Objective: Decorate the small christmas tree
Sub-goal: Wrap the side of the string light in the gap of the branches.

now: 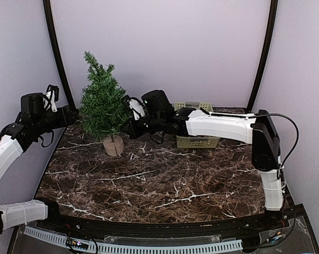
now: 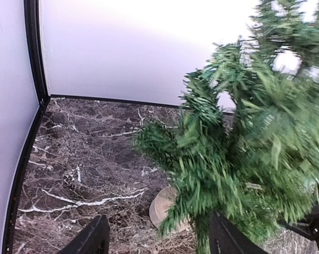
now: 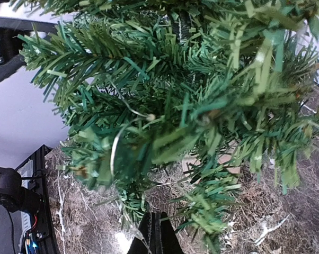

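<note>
From above, the small christmas tree [image 1: 102, 103] stands near the table's [image 1: 149, 185] back-left corner, with an arm at each side and a basket [image 1: 196, 140] behind the right one.

On the left wrist camera, the left gripper [image 2: 159, 241] is spread short of the tree, and bare marble runs to the wall.

On the right wrist camera, the right gripper [image 3: 155, 235] is pressed together under the needles.
</note>
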`<move>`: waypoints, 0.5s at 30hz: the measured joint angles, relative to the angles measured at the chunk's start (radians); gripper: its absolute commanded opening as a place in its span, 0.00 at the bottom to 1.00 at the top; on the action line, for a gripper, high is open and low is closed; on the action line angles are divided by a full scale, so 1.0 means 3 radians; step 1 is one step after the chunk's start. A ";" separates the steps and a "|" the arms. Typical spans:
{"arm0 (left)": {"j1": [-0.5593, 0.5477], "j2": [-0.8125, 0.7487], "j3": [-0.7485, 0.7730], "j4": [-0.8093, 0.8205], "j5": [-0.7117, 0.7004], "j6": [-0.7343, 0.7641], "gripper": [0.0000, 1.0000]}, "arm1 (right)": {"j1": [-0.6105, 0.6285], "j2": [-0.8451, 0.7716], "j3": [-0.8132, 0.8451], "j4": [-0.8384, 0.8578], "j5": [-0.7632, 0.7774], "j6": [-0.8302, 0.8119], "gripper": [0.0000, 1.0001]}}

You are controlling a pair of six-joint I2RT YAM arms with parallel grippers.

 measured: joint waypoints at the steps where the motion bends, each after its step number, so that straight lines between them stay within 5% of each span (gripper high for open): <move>1: 0.0000 -0.0065 0.0003 -0.0051 0.0005 0.0000 0.67 | 0.0001 0.0000 0.0000 -0.0004 0.0024 0.0027 0.00; 8: -0.0134 -0.0440 0.0062 -0.0253 0.0421 -0.0150 0.67 | -0.0034 -0.0001 0.0000 -0.0032 0.0130 0.0167 0.00; 12: -0.0654 -0.0411 0.0062 -0.0247 0.0462 -0.0320 0.67 | -0.0083 -0.0011 -0.0023 -0.0031 0.0140 0.0217 0.01; 15: -0.1036 -0.0264 0.0061 -0.0186 0.0456 -0.0437 0.68 | -0.0111 -0.0072 -0.0151 -0.0010 0.0128 0.0262 0.42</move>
